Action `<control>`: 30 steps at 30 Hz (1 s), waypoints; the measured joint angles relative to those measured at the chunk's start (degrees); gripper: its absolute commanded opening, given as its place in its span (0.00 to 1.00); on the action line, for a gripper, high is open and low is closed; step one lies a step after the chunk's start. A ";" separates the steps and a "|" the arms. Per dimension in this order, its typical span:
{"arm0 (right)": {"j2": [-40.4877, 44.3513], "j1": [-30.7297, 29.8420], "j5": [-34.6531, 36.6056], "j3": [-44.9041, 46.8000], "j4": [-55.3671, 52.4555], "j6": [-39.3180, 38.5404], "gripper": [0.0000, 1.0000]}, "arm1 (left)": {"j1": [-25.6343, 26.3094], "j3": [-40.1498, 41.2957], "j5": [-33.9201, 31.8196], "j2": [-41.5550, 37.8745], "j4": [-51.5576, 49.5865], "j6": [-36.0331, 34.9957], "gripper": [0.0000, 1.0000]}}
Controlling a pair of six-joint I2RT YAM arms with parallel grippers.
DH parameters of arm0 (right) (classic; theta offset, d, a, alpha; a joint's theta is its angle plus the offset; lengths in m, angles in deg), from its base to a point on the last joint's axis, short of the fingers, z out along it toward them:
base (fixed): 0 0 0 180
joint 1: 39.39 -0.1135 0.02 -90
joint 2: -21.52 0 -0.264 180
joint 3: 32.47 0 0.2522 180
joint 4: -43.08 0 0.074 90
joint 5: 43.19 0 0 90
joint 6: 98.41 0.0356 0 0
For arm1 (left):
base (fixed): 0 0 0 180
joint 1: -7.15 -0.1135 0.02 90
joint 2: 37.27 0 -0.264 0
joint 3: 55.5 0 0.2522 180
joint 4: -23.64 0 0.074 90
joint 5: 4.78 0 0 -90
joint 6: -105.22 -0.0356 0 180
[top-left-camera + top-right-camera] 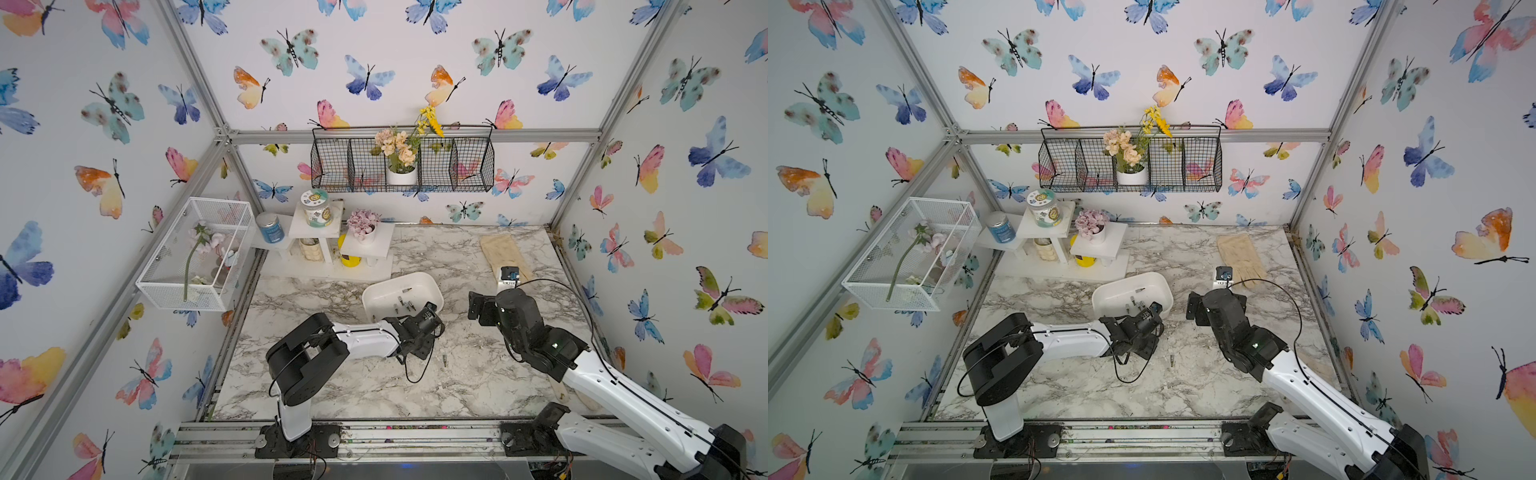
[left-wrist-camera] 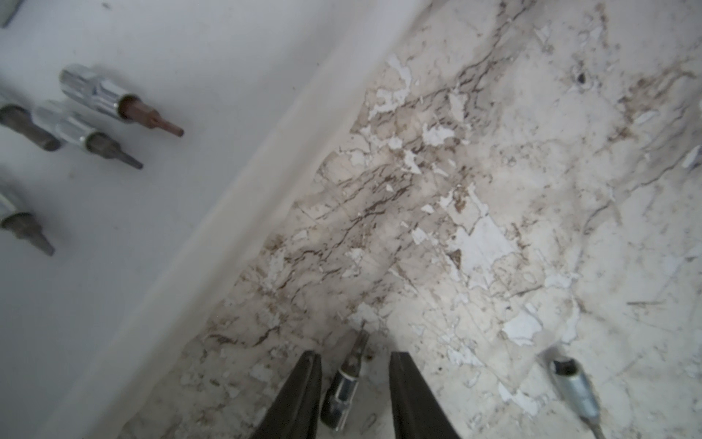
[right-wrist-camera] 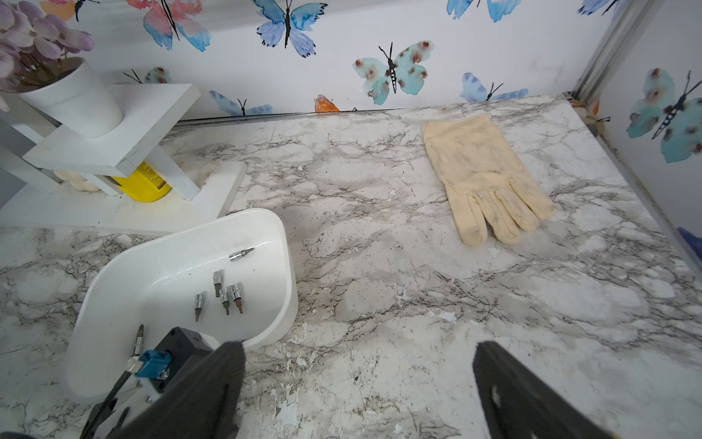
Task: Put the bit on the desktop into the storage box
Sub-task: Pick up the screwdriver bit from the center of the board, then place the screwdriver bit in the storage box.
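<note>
On the marbled desktop [image 2: 494, 152] a small silver bit [image 2: 343, 387] lies between the fingers of my left gripper [image 2: 354, 355]. The jaws stand either side of it, one finger close against it, a gap at the other. A second bit [image 2: 573, 387] lies nearby on the desktop and shows in both top views [image 1: 444, 359] [image 1: 1172, 359]. The white storage box [image 1: 432, 291] [image 1: 1163, 291] [image 3: 288, 273] sits just beyond my left wrist with several bits [image 3: 228, 296] inside. My right gripper [image 3: 359, 353] hangs open and empty beside the box.
A cream glove [image 1: 505, 253] [image 3: 486, 178] lies at the back right. A white stepped stand [image 1: 332, 249] with jars and a flower pot fills the back left. A white wire cage [image 1: 195, 253] hangs on the left wall, a black wire basket [image 1: 403, 166] on the back wall.
</note>
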 measured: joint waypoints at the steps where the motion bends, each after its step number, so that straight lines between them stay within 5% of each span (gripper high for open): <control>1: 0.00 0.00 0.00 0.00 0.00 0.00 0.99 | 0.00 0.00 0.00 -0.07 -0.15 0.00 0.32; 30: 0.00 0.00 -0.02 0.02 -0.02 0.46 1.00 | -0.02 1.07 -0.13 -1.42 -1.79 0.90 0.08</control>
